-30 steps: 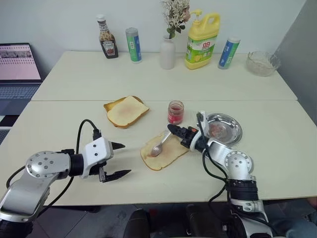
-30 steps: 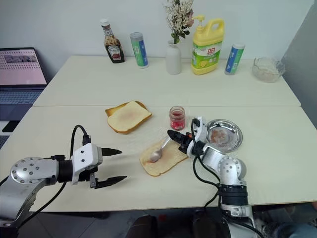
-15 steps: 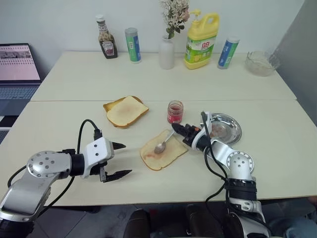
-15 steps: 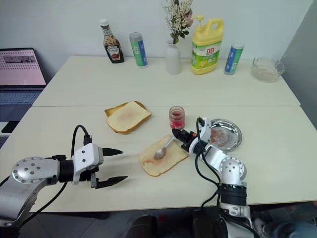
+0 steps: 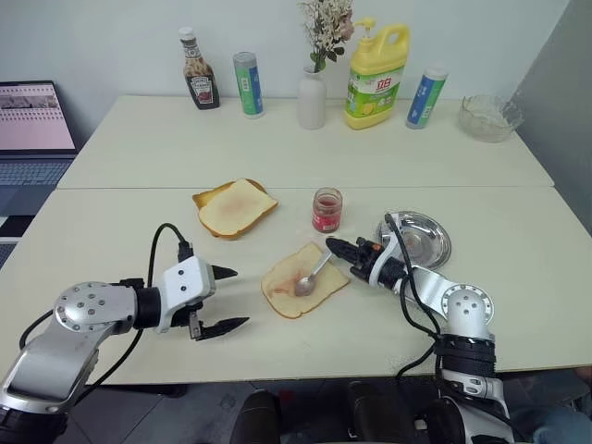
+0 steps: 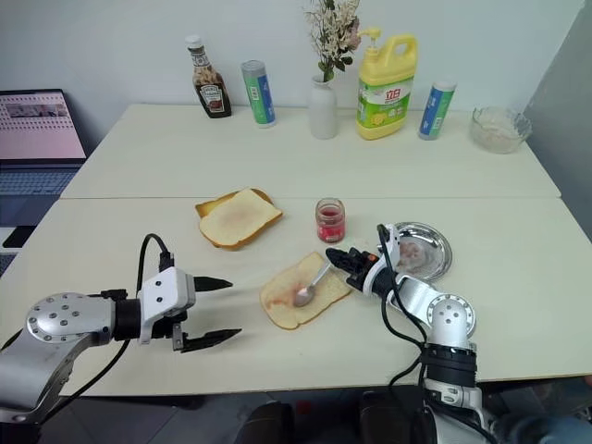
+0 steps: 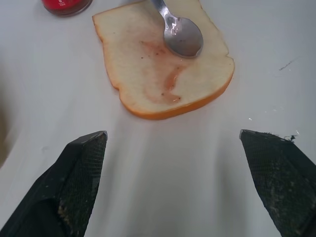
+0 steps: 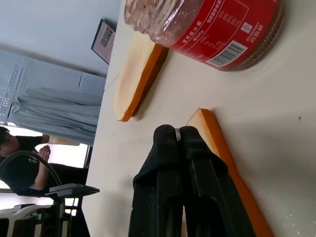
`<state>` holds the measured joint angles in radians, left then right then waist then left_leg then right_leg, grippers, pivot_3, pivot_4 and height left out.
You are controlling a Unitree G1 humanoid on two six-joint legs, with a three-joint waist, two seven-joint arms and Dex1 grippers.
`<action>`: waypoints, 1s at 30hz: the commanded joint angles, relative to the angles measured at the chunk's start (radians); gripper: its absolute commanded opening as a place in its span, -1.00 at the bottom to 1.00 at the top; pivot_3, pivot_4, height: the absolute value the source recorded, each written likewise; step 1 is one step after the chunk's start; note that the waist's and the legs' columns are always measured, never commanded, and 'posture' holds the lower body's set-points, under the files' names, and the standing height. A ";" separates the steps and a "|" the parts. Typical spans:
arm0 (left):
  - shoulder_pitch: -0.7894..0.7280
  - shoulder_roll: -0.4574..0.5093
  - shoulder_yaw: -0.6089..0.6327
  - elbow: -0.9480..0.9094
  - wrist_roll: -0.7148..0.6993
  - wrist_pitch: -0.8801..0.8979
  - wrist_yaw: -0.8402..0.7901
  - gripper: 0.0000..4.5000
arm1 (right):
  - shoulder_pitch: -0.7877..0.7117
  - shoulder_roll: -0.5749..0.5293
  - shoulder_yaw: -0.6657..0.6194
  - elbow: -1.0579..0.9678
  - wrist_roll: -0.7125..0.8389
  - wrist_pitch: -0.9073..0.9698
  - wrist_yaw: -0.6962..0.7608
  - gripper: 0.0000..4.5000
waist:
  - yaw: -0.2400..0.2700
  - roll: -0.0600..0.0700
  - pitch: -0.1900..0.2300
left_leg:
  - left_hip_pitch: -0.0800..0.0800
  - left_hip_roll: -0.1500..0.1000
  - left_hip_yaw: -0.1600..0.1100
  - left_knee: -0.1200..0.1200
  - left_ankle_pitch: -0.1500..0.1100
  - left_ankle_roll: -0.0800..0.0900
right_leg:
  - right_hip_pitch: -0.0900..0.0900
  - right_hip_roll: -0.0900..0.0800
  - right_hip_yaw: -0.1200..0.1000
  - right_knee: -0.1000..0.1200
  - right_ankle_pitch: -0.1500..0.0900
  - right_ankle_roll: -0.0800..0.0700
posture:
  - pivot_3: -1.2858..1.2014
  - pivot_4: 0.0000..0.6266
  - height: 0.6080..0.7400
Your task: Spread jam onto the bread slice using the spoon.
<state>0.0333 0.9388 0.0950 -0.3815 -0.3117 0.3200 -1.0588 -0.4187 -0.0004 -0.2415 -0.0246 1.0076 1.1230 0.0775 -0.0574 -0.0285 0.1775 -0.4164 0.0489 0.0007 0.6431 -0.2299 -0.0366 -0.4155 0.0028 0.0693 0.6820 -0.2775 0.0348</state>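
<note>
My right gripper (image 5: 335, 245), fingers clamped on the spoon (image 5: 311, 276), rests its bowl on the thinly smeared bread slice (image 5: 303, 280) mid-tabletop, most still bare; left gripper (image 5: 225, 298) fingers apart.

Head stereo pair: we look forward and down across the table (image 5: 277, 148) to the back wall, each eye's framing slightly offset. Left wrist camera: we sit close above the tabletop, looking down along the fingers (image 7: 74, 177) at the bread slice (image 7: 153, 74) and spoon (image 7: 182, 37), which the head pair also shows at centre. Right wrist camera: we lie very near the surface, rolled sideways, facing the jam (image 8: 207, 24), shared with all views.
</note>
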 commanded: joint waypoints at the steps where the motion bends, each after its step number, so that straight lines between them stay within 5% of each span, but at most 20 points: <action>1: -0.012 0.002 0.009 -0.021 -0.007 -0.007 -0.002 1.00 | 0.002 0.007 0.052 -0.037 -0.056 -0.071 0.033 -0.98 | 0.000 0.000 0.000 | 0.000 0.000 0.000 0.000 0.000 0.000 | 0.000 0.000 0.000 0.000 0.000 0.000 | 0.03 -0.52 1.00; 16: 0.003 0.006 0.025 -0.020 -0.005 -0.012 0.003 1.00 | -0.027 0.023 0.038 -0.119 0.035 -0.011 -0.010 -0.98 | 0.000 0.000 0.000 | 0.000 0.000 0.000 0.000 0.000 0.000 | 0.000 0.000 0.000 0.000 0.000 0.000 | 0.03 -0.52 1.00; 30: -0.011 0.005 0.012 -0.012 -0.001 -0.014 -0.001 1.00 | -0.049 0.111 0.180 -0.019 -0.152 -0.193 0.064 -0.98 | -0.001 0.000 0.000 | 0.000 0.000 0.000 0.000 0.000 0.000 | 0.000 0.000 0.000 0.000 0.000 0.000 | 0.03 -0.52 1.00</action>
<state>0.0323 0.9390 0.0934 -0.3811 -0.3107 0.3193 -1.0589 -0.4402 0.0952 -0.0668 -0.0351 0.8727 0.9815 0.1159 -0.0587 -0.0285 0.1775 -0.4164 0.0493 0.0007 0.6434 -0.2299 -0.0366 -0.4158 0.0032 0.0692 0.6823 -0.2775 0.0347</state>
